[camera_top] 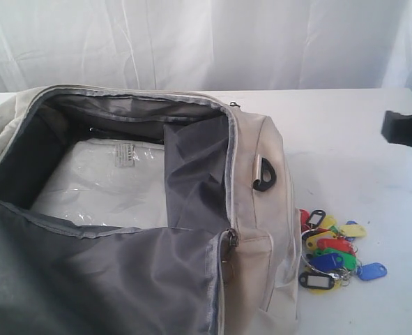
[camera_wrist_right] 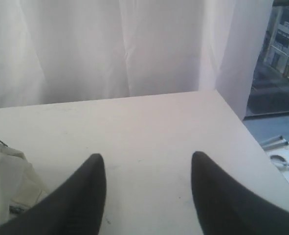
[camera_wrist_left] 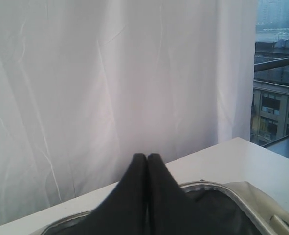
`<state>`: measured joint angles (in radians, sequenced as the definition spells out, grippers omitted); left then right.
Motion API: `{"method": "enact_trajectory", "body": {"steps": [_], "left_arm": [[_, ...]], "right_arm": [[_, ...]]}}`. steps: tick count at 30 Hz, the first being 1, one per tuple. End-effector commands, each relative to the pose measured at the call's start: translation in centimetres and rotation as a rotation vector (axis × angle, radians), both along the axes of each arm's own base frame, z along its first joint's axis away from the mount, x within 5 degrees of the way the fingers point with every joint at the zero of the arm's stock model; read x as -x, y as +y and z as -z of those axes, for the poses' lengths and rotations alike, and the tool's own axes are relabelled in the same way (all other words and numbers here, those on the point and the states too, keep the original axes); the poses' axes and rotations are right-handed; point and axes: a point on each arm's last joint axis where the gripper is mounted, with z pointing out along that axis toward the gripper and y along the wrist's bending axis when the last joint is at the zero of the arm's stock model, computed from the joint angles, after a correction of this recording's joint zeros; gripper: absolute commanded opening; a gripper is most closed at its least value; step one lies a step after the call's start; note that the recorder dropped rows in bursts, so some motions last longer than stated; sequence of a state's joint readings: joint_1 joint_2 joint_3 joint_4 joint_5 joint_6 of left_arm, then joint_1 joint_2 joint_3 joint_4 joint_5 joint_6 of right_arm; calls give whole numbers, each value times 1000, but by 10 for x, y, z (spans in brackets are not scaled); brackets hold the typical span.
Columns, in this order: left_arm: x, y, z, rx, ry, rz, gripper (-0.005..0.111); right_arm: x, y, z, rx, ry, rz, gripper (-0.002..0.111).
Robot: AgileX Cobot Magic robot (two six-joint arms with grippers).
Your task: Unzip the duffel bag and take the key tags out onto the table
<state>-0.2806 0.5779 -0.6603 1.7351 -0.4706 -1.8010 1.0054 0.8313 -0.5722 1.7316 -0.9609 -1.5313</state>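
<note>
The cream duffel bag (camera_top: 258, 230) lies unzipped on the white table (camera_top: 345, 125), its dark grey lining folded back. The key tags (camera_top: 334, 255), a bunch in blue, red, green, yellow and black, lie on the table just right of the bag. My left gripper (camera_wrist_left: 147, 157) is shut, most likely on something thin, and hovers over the bag's zipper rim (camera_wrist_left: 242, 193); it is out of the exterior view. My right gripper (camera_wrist_right: 148, 161) is open and empty above bare table, the bag's corner (camera_wrist_right: 7, 171) beside it. A dark part of the right arm (camera_top: 404, 129) shows at the right edge, up and away from the tags.
A clear plastic-wrapped white packet (camera_top: 101, 185) lies inside the bag. A black D-ring (camera_top: 265, 171) sits on the bag's end. A white curtain (camera_top: 206, 42) hangs behind the table. The table's corner (camera_wrist_right: 232, 105) drops off near the right gripper, a window beyond it.
</note>
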Motion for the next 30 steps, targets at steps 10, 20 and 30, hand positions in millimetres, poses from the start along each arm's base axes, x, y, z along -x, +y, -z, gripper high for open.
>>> {"method": "enact_trajectory", "body": {"steps": [10,20,30], "left_arm": [[-4,12,-2,24,-13,-145,56],[-5,13,-2,25,-13,-149,56],[-5,13,-2,25,-13,-149,56]], "right_arm": [[61,-26,13,-83,-214,-571,0],[74,-9,78,-19,-75,-811,0],[74,-9,78,-199,8,-766,0]]}}
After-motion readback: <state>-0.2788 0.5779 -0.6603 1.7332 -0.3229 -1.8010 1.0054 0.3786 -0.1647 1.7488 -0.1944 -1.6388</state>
